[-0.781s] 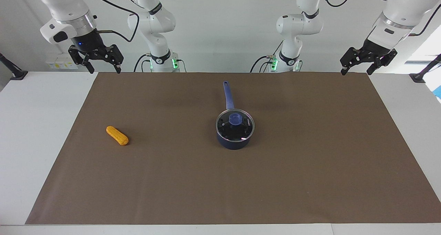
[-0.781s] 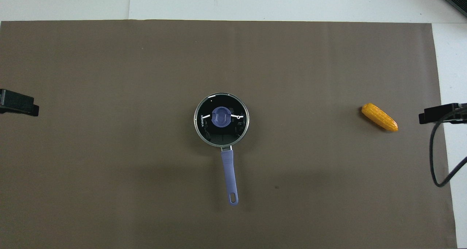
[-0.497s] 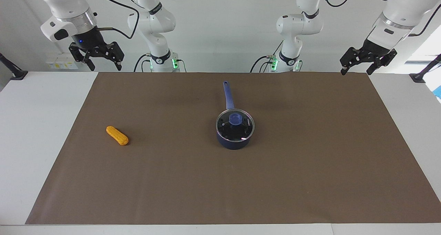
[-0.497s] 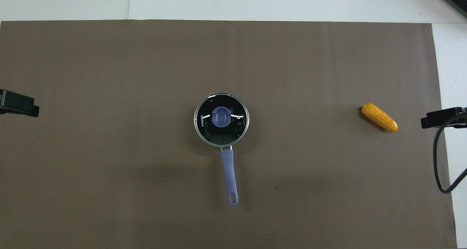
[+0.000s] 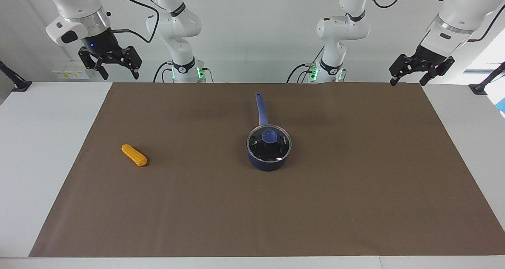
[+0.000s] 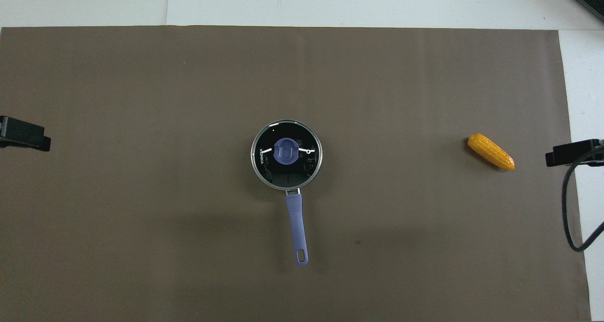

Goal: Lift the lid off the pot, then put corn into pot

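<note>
A: Where were the grippers?

B: Both grippers hung high at the two sides of the table, each holding nothing. The right gripper point(image 5: 117, 71) was up over the side edge of the brown mat point(image 5: 355, 206) at the right arm's end, fingers spread wide. The left gripper point(image 5: 408, 79) hung over the mat's side edge at the left arm's end, its fingers also apart. In the overhead view only a dark tip of each showed at the edges, the left gripper point(image 6: 23, 138) at one side and the right gripper point(image 6: 573, 152) at the other.

A: And what lay nearest the robots?

B: The pot's handle point(image 5: 260, 108), a long straight blue one, pointing back toward the robots. Farther out sat the pot point(image 5: 268, 161) itself, near the middle of the mat and well apart from both grippers.

A: Was it covered?

B: Yes. The lid point(image 5: 258, 147) sat flat on the rim, its blue knob point(image 5: 269, 135) upright at the centre. From above, the lid point(image 6: 269, 168) covered the whole opening of the pot point(image 6: 286, 155), and the black inside showed through the glass.

A: Where was the corn?

B: The corn point(image 5: 134, 155) lay on the mat toward the right arm's end, well apart from the pot and slightly farther from the robots than it. In the overhead view the corn point(image 6: 490, 151) lay at a slant, near the mat's edge.
</note>
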`<state>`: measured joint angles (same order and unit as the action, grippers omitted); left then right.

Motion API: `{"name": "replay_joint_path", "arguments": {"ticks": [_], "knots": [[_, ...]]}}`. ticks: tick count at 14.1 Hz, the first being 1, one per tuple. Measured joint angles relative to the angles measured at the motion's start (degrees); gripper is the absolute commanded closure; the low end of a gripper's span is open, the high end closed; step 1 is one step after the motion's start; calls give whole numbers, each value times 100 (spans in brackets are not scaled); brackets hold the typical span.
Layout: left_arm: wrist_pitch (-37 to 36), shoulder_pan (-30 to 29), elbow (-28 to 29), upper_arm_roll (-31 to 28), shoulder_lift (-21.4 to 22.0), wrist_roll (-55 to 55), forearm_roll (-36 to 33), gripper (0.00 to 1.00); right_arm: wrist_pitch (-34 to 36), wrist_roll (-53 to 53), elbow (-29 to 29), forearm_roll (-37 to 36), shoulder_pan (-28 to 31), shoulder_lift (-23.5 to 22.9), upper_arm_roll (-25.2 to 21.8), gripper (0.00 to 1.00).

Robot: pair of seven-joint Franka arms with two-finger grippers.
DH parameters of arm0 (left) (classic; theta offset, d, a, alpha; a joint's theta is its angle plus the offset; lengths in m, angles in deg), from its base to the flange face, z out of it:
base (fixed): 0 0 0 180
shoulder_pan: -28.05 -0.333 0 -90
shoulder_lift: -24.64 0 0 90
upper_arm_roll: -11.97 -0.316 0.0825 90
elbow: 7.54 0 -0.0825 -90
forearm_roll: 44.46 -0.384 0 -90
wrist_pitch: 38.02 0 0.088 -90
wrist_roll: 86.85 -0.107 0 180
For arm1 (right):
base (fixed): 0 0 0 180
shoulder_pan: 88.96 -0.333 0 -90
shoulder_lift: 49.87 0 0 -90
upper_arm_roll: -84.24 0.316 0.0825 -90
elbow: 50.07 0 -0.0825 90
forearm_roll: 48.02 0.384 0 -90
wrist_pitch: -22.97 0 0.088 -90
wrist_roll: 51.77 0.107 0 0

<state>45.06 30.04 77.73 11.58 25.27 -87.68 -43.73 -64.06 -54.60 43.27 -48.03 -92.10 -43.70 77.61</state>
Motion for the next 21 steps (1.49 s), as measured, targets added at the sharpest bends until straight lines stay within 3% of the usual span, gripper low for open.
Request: {"name": "replay_joint_path", "arguments": {"ticks": [13, 21], "knots": [[-30, 14, 2, 28, 1, -11, 0, 0, 0, 0, 4, -5, -6, 0, 4, 0], [77, 593, 349, 104, -12, -4, 1, 0, 0, 0, 7, -5, -6, 0, 4, 0]]}}
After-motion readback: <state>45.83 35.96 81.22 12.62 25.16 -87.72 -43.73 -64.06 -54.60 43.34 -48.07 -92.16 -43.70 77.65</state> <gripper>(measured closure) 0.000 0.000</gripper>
